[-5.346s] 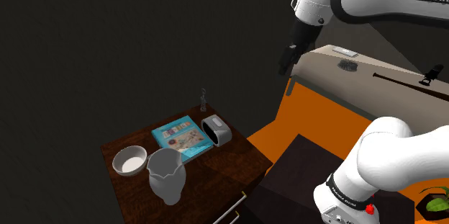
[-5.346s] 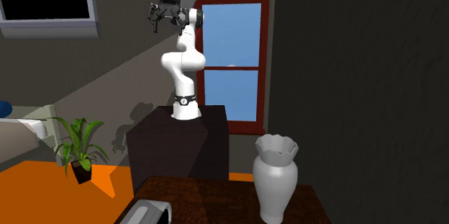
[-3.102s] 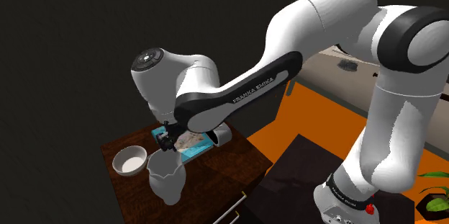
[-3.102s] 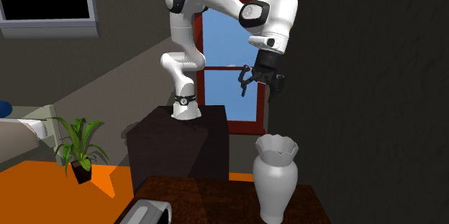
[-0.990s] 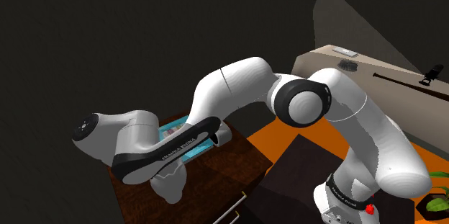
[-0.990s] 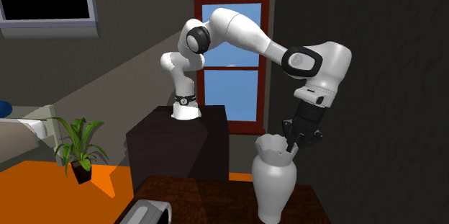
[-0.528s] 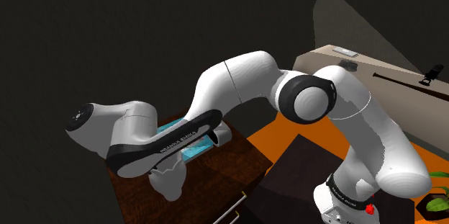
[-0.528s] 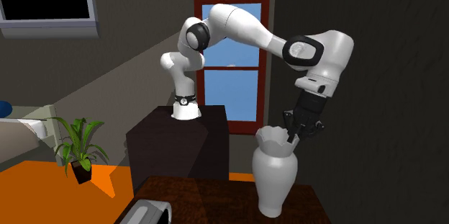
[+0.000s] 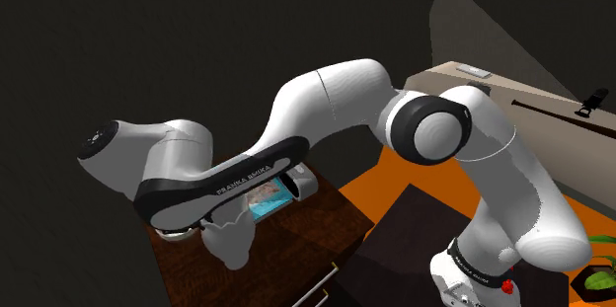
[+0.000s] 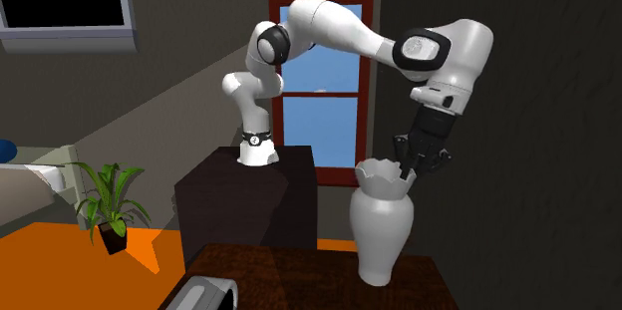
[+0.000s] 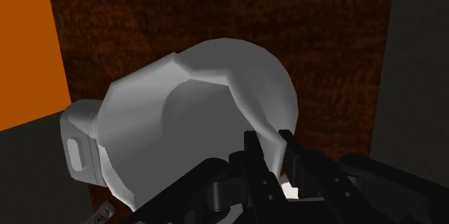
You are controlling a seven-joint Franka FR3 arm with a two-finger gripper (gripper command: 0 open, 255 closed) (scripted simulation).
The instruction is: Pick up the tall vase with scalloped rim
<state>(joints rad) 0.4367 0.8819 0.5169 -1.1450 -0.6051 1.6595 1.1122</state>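
The tall vase (image 10: 381,228), pale grey with a scalloped rim, hangs just above the dark wooden table (image 10: 299,270). My gripper (image 10: 409,170) comes down from above and is shut on the vase's rim on the second exterior view's right side. In the wrist view the black fingers (image 11: 252,149) clasp the rim's wall, with the vase's round body (image 11: 194,114) bulging out beyond my gripper (image 11: 272,142). In the shoulder view the forearm covers the vase's top, and the lower body of the vase (image 9: 232,244) shows under it.
A grey toaster-like box (image 9: 301,182) and a teal book (image 9: 269,198) lie on the table (image 9: 321,224) behind the vase. The arm's dark stand (image 10: 249,203) is beyond the table, with a potted plant (image 10: 110,210) on the orange floor.
With my gripper shut on its rim, the vase has risen a little off the table over the last second. The arm's elbow has lifted with it.
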